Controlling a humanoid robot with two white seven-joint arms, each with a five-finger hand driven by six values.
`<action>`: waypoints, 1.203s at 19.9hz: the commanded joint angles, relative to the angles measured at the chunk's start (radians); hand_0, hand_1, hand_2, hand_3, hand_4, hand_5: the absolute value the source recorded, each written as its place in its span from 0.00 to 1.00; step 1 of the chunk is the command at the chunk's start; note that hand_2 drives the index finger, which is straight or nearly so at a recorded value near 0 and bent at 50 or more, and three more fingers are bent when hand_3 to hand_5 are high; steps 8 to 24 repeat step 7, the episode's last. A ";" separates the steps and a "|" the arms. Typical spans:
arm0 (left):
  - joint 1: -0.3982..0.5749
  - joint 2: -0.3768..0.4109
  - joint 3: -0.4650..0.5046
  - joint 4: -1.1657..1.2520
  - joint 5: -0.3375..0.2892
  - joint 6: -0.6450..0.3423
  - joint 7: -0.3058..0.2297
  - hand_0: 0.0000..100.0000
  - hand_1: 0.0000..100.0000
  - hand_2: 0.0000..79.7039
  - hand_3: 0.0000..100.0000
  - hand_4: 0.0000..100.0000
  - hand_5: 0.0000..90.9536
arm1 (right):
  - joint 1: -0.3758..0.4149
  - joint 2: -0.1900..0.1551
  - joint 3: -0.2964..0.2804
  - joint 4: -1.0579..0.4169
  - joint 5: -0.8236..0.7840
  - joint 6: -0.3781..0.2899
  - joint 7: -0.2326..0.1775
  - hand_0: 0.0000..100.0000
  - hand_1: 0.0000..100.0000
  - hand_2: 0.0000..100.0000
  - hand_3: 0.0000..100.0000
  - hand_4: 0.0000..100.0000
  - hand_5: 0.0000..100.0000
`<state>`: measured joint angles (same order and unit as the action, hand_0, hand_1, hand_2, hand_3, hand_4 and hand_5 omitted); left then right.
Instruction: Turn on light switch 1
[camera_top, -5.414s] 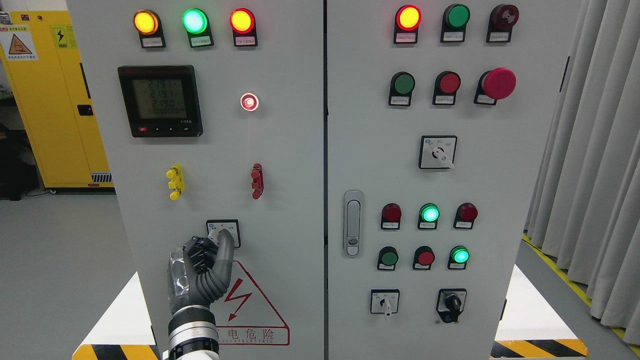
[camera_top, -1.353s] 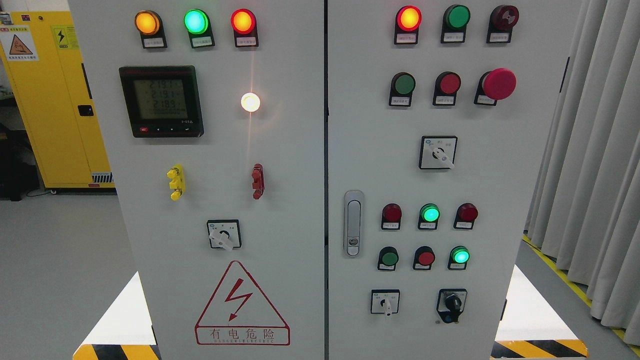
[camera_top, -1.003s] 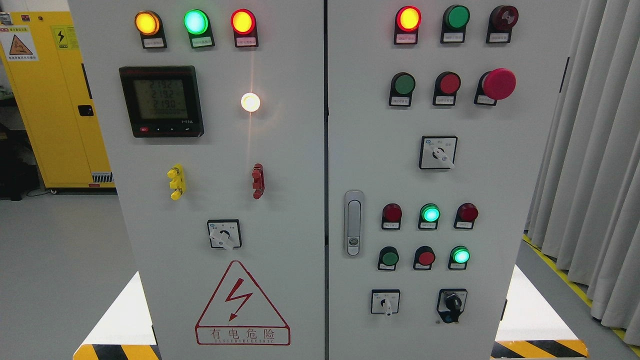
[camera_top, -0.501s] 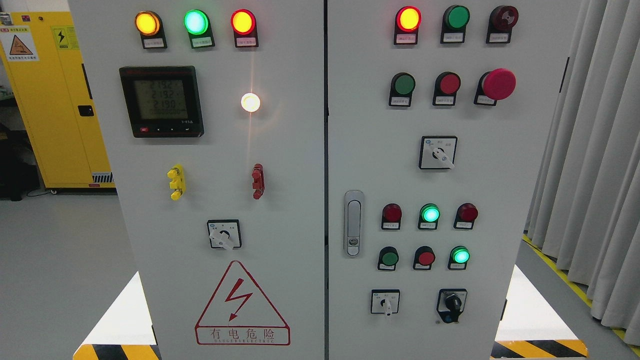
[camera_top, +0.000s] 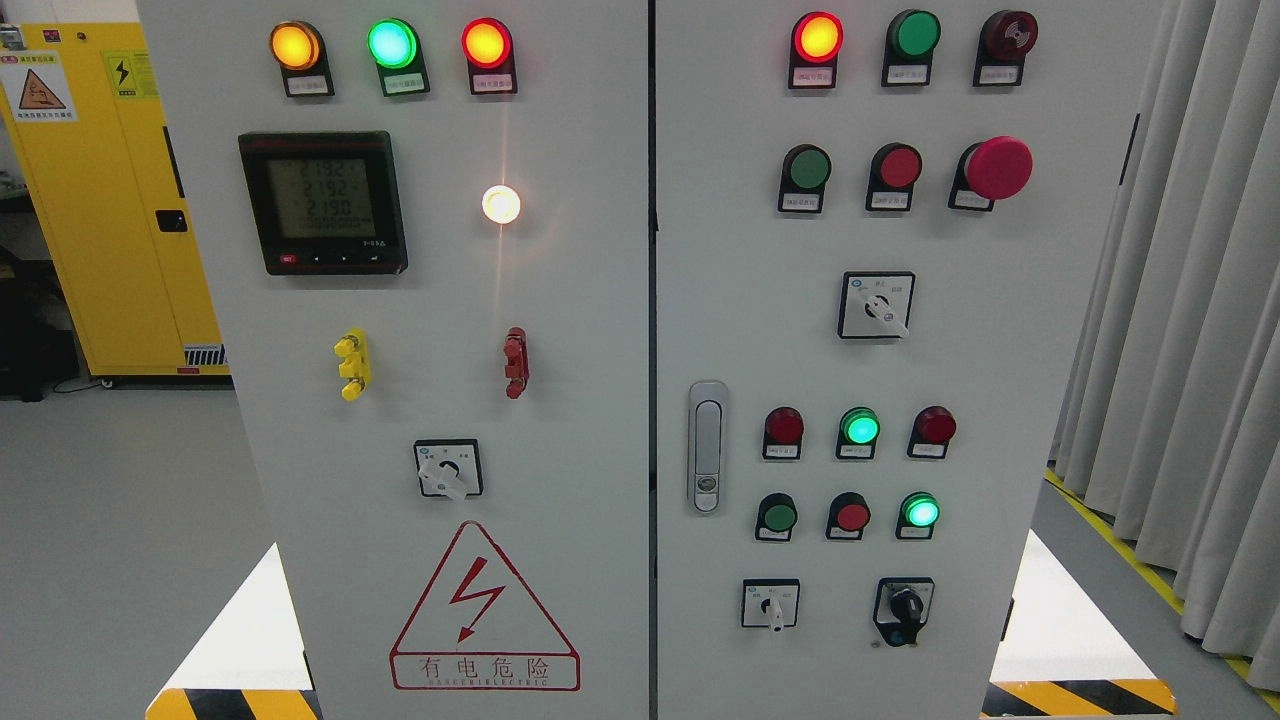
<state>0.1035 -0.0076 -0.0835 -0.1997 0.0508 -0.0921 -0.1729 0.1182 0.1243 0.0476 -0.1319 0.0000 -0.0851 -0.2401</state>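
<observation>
On the left cabinet door, the rotary light switch (camera_top: 448, 469) sits in a small square plate, its white handle pointing down and to the right. Above it, the round lamp (camera_top: 501, 205) glows bright white with a vertical flare. Neither of my hands shows anywhere in the head view.
The grey control cabinet (camera_top: 580, 400) fills the view, with a black meter display (camera_top: 322, 202), yellow (camera_top: 351, 364) and red (camera_top: 515, 362) terminals, lit indicator lamps, a red mushroom button (camera_top: 997, 167), a door latch (camera_top: 707, 446). A yellow cabinet (camera_top: 100, 200) stands left; curtains (camera_top: 1180, 320) hang right.
Since 5.4 s ago my left hand has left the switch and the view, the switch handle now points down-right, and the lamp went from dim red to bright white. Nothing changed in the last second.
</observation>
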 joint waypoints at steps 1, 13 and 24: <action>-0.042 -0.038 -0.133 0.125 0.000 0.003 0.004 0.31 0.20 0.00 0.00 0.00 0.00 | 0.000 0.000 0.000 0.000 -0.029 0.001 0.001 0.00 0.50 0.04 0.00 0.00 0.00; -0.042 -0.040 -0.130 0.132 0.003 0.002 -0.002 0.30 0.19 0.00 0.00 0.00 0.00 | 0.000 0.000 0.000 0.000 -0.029 0.001 -0.001 0.00 0.50 0.04 0.00 0.00 0.00; -0.042 -0.040 -0.130 0.132 0.003 0.002 -0.002 0.30 0.19 0.00 0.00 0.00 0.00 | 0.000 0.000 0.000 0.000 -0.029 0.001 -0.001 0.00 0.50 0.04 0.00 0.00 0.00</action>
